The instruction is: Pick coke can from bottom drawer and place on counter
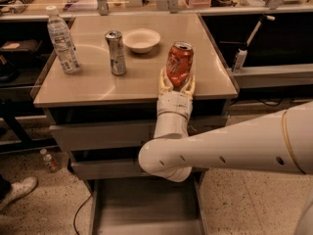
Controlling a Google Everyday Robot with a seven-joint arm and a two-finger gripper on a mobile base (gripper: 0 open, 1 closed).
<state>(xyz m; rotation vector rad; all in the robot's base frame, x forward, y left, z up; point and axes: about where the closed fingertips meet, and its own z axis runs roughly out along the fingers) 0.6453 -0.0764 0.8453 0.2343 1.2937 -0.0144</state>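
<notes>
The coke can (179, 64), red with white script and a silver top, is held tilted in my gripper (177, 83) above the right front part of the beige counter (142, 77). The gripper's cream fingers (164, 82) are shut on the can's lower half. My white arm comes in from the lower right and crosses the front of the cabinet. The bottom drawer (146, 207) stands pulled open below, and its grey floor shows bare.
On the counter stand a clear water bottle (62, 47) at the left, a slim silver-grey can (116, 52) and a white bowl (141, 39). A small bottle (49, 160) lies on the speckled floor at left, near a shoe (17, 192). Dark shelving flanks the cabinet.
</notes>
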